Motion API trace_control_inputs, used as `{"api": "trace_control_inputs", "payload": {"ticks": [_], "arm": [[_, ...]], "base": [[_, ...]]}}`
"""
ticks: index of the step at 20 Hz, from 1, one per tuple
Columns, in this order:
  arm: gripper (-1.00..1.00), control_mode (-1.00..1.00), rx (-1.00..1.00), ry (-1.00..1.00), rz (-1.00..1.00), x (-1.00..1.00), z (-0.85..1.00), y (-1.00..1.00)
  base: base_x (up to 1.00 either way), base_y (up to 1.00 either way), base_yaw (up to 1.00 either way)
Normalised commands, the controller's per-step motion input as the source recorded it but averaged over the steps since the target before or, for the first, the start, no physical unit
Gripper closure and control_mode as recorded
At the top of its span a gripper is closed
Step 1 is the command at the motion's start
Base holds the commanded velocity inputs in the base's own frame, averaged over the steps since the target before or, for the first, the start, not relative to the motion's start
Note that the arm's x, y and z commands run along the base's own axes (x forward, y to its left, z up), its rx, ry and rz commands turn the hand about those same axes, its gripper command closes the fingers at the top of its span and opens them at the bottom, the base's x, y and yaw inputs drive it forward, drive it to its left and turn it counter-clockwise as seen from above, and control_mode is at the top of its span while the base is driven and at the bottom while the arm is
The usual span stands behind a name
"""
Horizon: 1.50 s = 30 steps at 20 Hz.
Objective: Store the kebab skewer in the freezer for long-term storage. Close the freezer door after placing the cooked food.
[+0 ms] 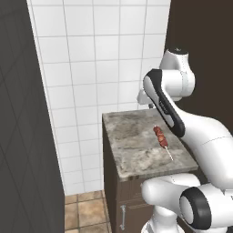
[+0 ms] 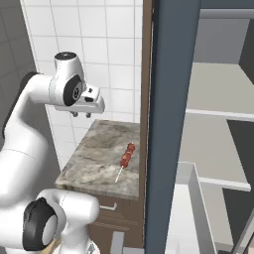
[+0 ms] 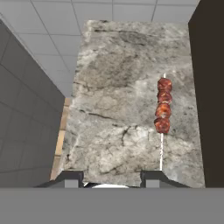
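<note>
Fingertips [image 3: 72, 178] low in the hand view, spread wide apart, holding nothing, poised above the marble top [image 3: 118, 96]. Gripper [image 2: 82, 114] hanging over the top's back edge in the right base view, apart from it. Left of the top: grey wall, white tiles, brown floor tiles. On the top, toward its right side: skewer [image 3: 162, 114], lying flat, four reddish-brown glossy chunks bunched along one end, thin pale stick bare at the other end. Right of the top: slate-blue freezer door [image 2: 171, 124] standing open, edge-on; beyond it, pale grey freezer shelves [image 2: 218, 116].
</note>
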Motion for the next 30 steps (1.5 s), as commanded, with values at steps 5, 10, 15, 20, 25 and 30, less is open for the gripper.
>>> {"api": "trace_control_inputs", "payload": {"ticks": [5,10,15,20,25,30], "arm": [[-1.00,-1.00,0.00,0.02,0.00,0.00,-0.05,-0.05],[-1.00,-1.00,-0.11,0.28,-0.05,0.33,-0.71,-0.49],[-1.00,-1.00,-0.15,0.10,-0.05,0.17,-0.75,-0.17],[-1.00,-1.00,-0.10,0.07,-0.03,0.17,-0.56,-0.10],[-1.00,-1.00,-0.05,0.09,0.00,0.26,-0.64,-0.45],[-1.00,-1.00,-0.01,0.04,0.00,0.20,-0.52,-0.41]], "base": [[0.00,0.00,0.00],[0.00,0.00,0.00],[0.00,0.00,0.00],[0.00,0.00,0.00],[0.00,0.00,0.00],[0.00,0.00,0.00]]}}
